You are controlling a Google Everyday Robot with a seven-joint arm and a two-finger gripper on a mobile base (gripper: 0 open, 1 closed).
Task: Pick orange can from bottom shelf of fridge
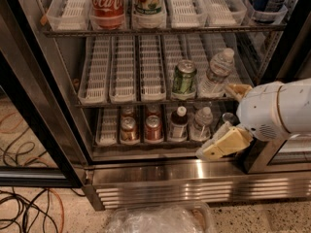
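The orange can (128, 129) stands upright at the front of the bottom shelf (106, 131), in the second white lane tray from the left. A redder can (153, 128) stands just right of it. The fridge (194, 177) has its door open, and its steel base and grille lie below the shelf. My gripper (216, 121) is at the right end of the bottom shelf, in front of the rack and well right of the orange can. Its two tan fingers (226, 144) stand apart and hold nothing.
A dark bottle (179, 123) and a water bottle (201, 124) stand between the cans and my gripper. A green can (184, 77) and another water bottle (215, 72) are on the rack above. Cables (29, 208) and a plastic bag (160, 220) lie on the floor.
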